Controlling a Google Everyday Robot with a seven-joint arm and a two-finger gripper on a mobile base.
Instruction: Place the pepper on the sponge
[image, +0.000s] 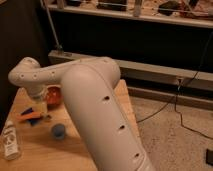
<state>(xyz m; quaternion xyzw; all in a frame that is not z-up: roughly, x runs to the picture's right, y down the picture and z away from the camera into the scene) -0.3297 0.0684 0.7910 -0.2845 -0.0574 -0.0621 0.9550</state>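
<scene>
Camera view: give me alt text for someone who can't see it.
A white robot arm reaches across a wooden table, its gripper raised near an orange pepper and blue sponge lying together. A red bowl, blue cup and bottle sit nearby.

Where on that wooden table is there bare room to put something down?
Bare wood lies between the clear bottle and the round light-blue cup, and along the front edge of the wooden table. Behind that it is crowded: the gripper hangs by the orange pepper, deep-blue sponge and orange-red bowl.
</scene>
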